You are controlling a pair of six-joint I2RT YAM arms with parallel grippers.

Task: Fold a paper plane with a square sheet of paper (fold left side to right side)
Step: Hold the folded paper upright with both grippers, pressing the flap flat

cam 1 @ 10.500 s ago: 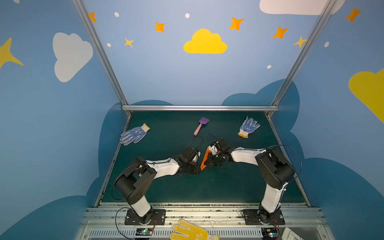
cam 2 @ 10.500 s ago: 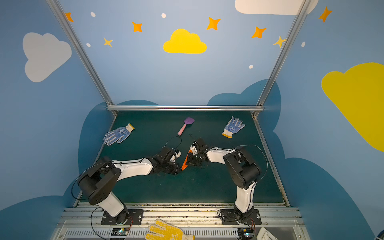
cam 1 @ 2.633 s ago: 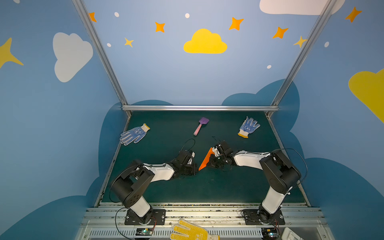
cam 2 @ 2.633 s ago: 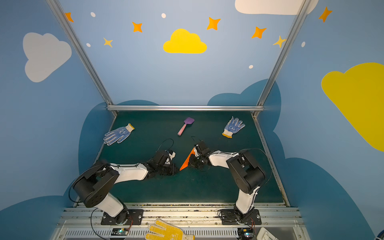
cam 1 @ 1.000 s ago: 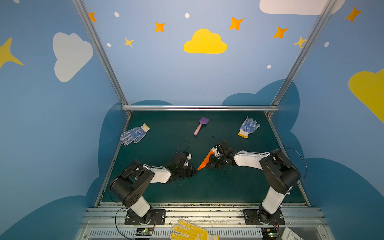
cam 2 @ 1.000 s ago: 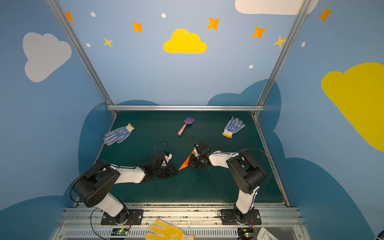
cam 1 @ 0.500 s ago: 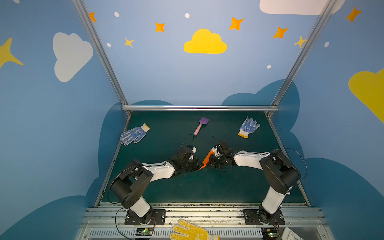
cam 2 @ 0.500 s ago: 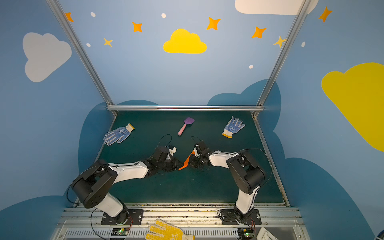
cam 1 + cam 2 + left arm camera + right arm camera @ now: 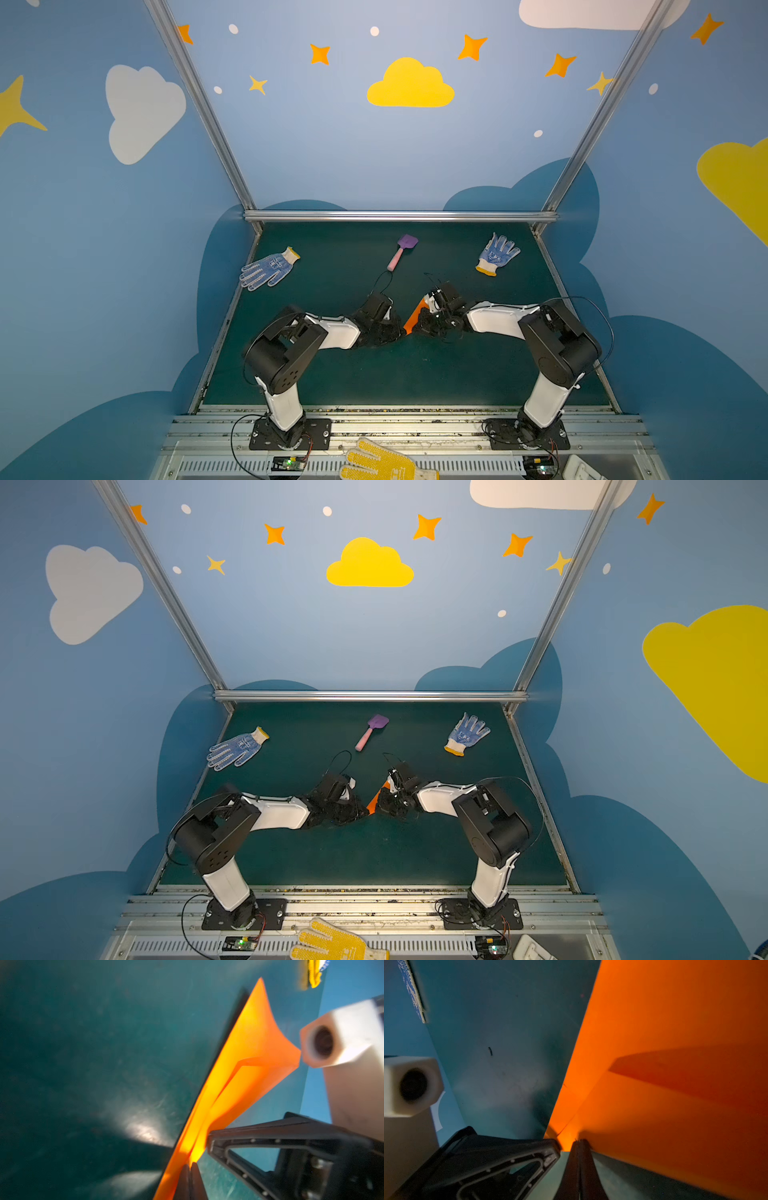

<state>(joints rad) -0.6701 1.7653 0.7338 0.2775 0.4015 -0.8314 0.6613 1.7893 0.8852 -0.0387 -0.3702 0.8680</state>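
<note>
nearest, a yellow dotted glove (image 9: pixel 382 463) lies on the metal rail (image 9: pixel 457 428) in front of the tabletop's (image 9: pixel 374 374) near edge. past a bare stretch of green mat, both arms meet around the middle of the tabletop. there the orange paper (image 9: pixel 249 1053) lies on the mat, already folded into a pointed, layered shape with one loose corner curling. the right gripper (image 9: pixel 579 1141) has its jaws closed and seems to pinch the paper's lower edge, holding it down. the left gripper (image 9: pixel 190 1164) is closed too and empty, its tips just touching the paper low down, beside the right one. toward the far edge lie a purple-headed spatula (image 9: pixel 401 251) in the middle, a blue-dotted glove (image 9: pixel 268 270) near the far left corner and a second blue-dotted glove (image 9: pixel 496 254) near the far right corner. the paper looks light, thin and floppy, likely to buckle or tear if tugged. i'd take it gently at the stiffer layered crease near the point, not at the curling single-ply corner.
</note>
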